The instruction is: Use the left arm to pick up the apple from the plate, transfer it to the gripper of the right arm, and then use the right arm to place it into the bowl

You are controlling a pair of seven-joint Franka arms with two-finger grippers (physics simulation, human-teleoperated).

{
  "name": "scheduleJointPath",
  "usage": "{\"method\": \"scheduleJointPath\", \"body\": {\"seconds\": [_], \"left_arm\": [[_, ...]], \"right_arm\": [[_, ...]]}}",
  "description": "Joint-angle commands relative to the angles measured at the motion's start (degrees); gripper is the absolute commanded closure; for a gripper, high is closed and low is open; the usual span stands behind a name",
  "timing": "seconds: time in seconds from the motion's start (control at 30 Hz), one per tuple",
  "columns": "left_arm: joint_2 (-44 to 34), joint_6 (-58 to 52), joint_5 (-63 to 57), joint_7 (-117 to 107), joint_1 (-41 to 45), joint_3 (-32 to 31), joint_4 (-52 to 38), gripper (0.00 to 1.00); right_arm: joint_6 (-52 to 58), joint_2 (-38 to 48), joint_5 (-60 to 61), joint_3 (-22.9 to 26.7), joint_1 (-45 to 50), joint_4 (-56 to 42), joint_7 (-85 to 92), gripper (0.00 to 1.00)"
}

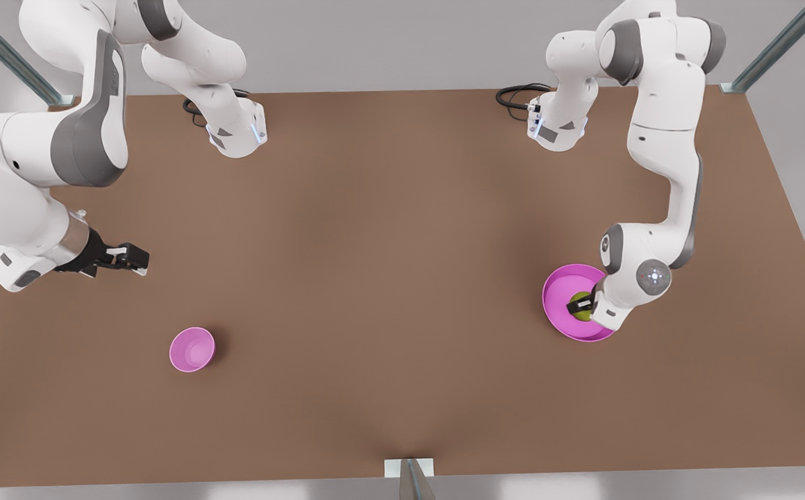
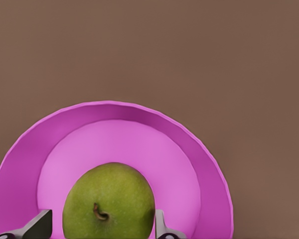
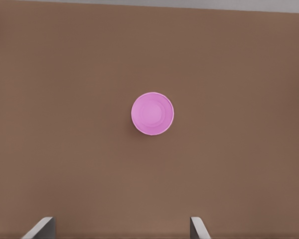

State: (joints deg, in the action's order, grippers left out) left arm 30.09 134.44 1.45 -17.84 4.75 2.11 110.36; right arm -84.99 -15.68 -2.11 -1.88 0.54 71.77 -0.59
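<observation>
The left arm (image 1: pixel 659 173) bends steeply down over the plate (image 1: pixel 559 292), its left gripper (image 1: pixel 583 304) straddling the apple (image 2: pixel 108 201), fingers (image 2: pixel 159 226) beside it; contact unclear. The right gripper (image 1: pixel 128 258) hovers spread wide, beyond the bowl (image 1: pixel 192 349).

The counter (image 1: pixel 402 278) was a plain, even brown without pattern. The plate (image 1: pixel 560 285) was magenta-pink, its raised rim darker than its paler floor. The apple (image 2: pixel 108 201) was yellow-green, faintly mottled, with a dark brown stem. The bowl (image 1: pixel 192 349) was a matching magenta-pink, paler inside. Both arms were white with grey joint bands. The left gripper (image 1: pixel 581 304) was black; the right gripper (image 1: pixel 133 258) was black with white tips on a silvery cuff.
</observation>
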Motion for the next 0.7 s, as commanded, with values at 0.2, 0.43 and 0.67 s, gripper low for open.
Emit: {"method": "scheduleJointPath", "body": {"seconds": [0.2,0.43,0.67], "left_arm": [[0.76,0.29,0.75,-2.46,0.0,0.0,0.73,0.0],[2.43,2.14,1.98,-2.37,0.0,-0.09,0.38,0.0],[3.22,3.28,1.98,-2.37,0.0,-0.09,-0.23,0.0]], "right_arm": [[0.53,-0.49,0.09,0.12,-0.37,0.47,-0.21,0.0],[0.18,-0.93,0.09,0.03,-0.72,0.47,0.06,0.0],[0.27,-0.93,0.17,-0.05,-0.98,0.47,0.59,0.0]]}}
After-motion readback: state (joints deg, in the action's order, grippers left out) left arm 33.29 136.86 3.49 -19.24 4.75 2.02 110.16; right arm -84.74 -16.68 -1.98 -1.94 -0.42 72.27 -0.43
